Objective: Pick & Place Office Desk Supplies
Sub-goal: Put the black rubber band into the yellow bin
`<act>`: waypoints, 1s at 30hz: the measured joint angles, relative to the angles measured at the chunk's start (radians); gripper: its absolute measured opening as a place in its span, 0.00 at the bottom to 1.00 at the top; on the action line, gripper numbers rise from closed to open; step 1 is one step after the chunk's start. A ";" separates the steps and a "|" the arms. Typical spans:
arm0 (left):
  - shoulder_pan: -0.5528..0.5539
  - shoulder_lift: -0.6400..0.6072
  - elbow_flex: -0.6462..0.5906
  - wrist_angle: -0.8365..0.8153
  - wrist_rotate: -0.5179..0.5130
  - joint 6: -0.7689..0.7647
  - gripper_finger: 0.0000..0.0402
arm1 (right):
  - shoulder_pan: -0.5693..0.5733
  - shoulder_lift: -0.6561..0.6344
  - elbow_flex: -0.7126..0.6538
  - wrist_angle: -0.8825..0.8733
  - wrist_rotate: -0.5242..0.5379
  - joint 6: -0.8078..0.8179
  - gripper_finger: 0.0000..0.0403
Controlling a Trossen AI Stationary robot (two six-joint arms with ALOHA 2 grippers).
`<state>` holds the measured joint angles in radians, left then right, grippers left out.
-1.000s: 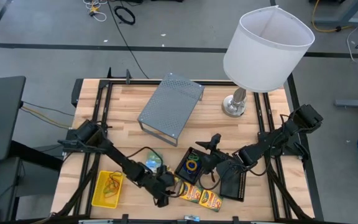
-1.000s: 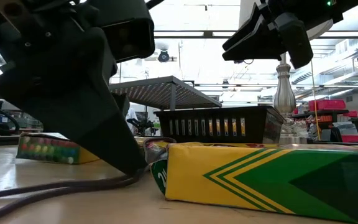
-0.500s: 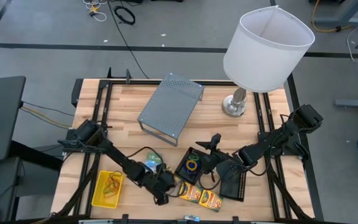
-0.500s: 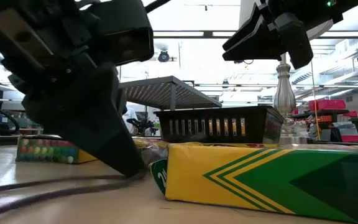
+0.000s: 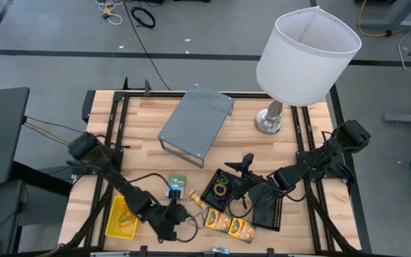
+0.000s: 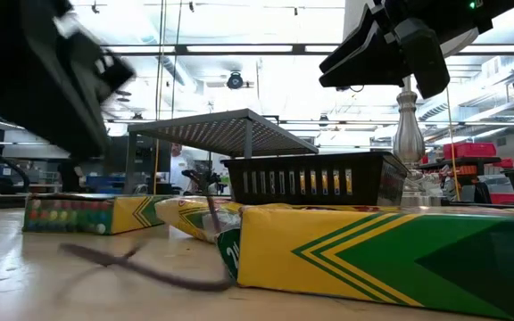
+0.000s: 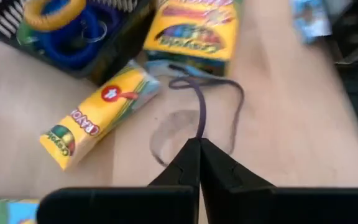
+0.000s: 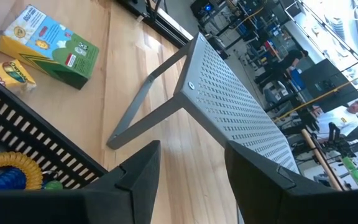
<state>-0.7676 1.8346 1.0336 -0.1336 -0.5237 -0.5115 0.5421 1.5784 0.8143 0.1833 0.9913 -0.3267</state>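
Left wrist view: left gripper (image 7: 199, 149) pinched shut on a purple band (image 7: 205, 106), lifted off the table (image 7: 278, 124) at lower centre. Crayon boxes (image 7: 101, 115) upper left, beside a black tray (image 7: 114, 46). High view: right gripper (image 5: 235, 171) spread apart over that tray, centre right; basket (image 5: 114, 221) lower left.
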 joint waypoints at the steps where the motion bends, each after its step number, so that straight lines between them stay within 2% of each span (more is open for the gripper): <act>1: -0.012 -0.020 0.001 -0.016 -0.009 0.007 0.00 | 0.000 0.000 0.000 0.000 0.000 0.000 0.47; 7: -0.080 -0.148 0.001 -0.159 -0.074 0.018 0.00 | 0.000 0.000 0.000 0.004 -0.001 0.000 0.47; 13: -0.163 -0.277 0.002 -0.296 -0.083 0.011 0.00 | -0.001 0.000 0.000 0.007 -0.001 0.000 0.47; 18: -0.250 -0.361 0.003 -0.462 -0.099 -0.106 0.00 | -0.001 0.000 0.000 0.007 -0.001 0.000 0.47; 22: -0.321 -0.380 0.003 -0.577 -0.088 -0.232 0.00 | -0.001 0.000 0.000 0.007 -0.002 0.000 0.47; 26: -0.326 -0.353 -0.009 -0.532 -0.112 -0.256 0.00 | -0.001 0.000 0.000 0.007 -0.002 0.000 0.47; 30: -0.246 -0.276 -0.021 -0.404 -0.120 -0.178 0.00 | -0.001 0.000 0.000 0.007 0.000 0.000 0.47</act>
<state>-1.0132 1.5584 1.0130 -0.5379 -0.6435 -0.6893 0.5411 1.5784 0.8143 0.1905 0.9909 -0.3264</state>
